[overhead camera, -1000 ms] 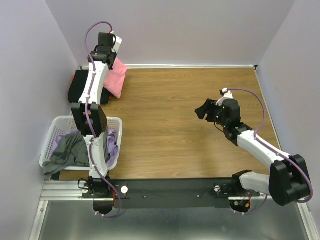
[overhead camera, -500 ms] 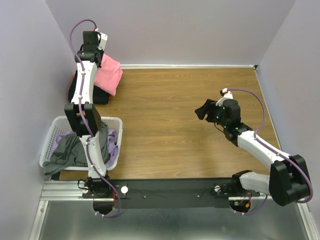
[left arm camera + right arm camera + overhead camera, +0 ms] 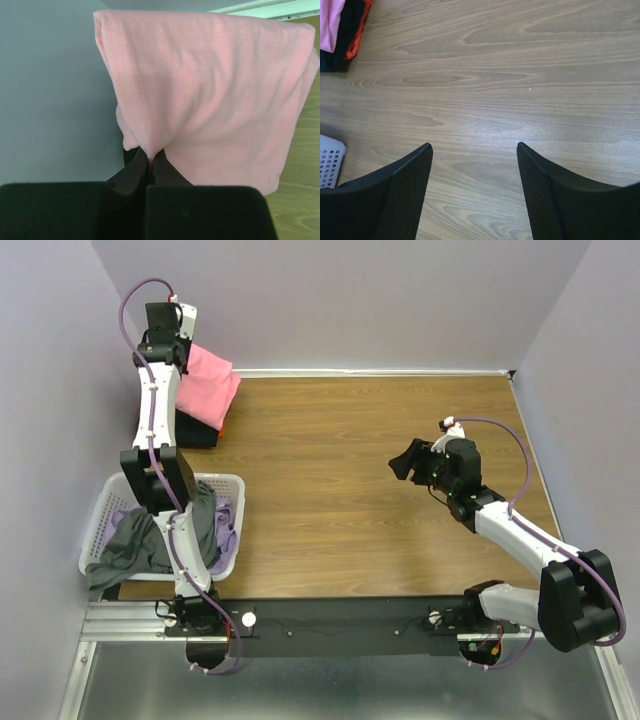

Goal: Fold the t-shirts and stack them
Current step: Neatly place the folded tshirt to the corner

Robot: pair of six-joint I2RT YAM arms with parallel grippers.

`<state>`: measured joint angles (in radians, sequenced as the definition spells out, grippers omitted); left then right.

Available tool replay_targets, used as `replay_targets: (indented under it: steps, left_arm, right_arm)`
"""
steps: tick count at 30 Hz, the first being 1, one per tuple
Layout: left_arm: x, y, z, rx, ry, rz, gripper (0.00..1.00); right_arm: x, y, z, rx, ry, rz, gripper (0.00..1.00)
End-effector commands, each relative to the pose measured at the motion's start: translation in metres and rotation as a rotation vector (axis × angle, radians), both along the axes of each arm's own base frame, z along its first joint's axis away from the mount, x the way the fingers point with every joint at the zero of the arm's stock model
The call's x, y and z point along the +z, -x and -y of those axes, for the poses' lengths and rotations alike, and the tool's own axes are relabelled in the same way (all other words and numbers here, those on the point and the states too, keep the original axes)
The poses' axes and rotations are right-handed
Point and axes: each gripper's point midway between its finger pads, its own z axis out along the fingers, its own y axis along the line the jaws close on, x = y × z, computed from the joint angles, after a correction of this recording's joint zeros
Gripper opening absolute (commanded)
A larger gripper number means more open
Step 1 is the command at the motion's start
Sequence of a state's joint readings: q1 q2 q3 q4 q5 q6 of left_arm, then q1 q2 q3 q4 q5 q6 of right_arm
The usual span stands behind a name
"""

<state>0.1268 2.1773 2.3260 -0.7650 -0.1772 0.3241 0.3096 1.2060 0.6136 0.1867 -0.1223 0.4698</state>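
The pink t-shirt [image 3: 215,95] hangs folded in the far left corner, above the black t-shirt [image 3: 196,430] lying on the desk [image 3: 350,430]. The left end effector [image 3: 151,164] is clamped on only a small tuck of its cloth. With so slim a bite, I'd worry it slips and the folds spill open, or it lands crooked on the pile. The right end effector [image 3: 474,146] hovers wide and empty over mid-desk, too far off to steady anything.

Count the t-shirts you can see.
4: pink tee in the left gripper at the far-left corner, black tee beneath it, grey tee and lavender tee in the basket. An orange edge by the black tee may be another.
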Motion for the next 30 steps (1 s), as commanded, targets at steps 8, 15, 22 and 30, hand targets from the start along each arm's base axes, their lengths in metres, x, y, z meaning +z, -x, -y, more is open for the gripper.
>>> replay_targets:
  steps: [8,15,22,30]
  left_arm:
    - [-0.009,-0.005,-0.033,0.062,0.024,0.031,0.00]
    - [-0.030,-0.005,-0.039,0.082,0.025,-0.010,0.00]
    - [-0.048,-0.001,-0.057,0.156,0.003,-0.047,0.00]
    - [-0.039,0.007,-0.081,0.288,-0.047,-0.022,0.65]
  right_arm:
    - [0.001,0.003,-0.004,0.026,-0.008,0.015,0.75]
    - [0.000,0.003,-0.005,0.028,-0.009,0.012,0.75]
    - [0.000,0.004,-0.005,0.030,-0.009,0.015,0.75]
    - [0.001,0.005,-0.005,0.033,-0.007,0.017,0.75]
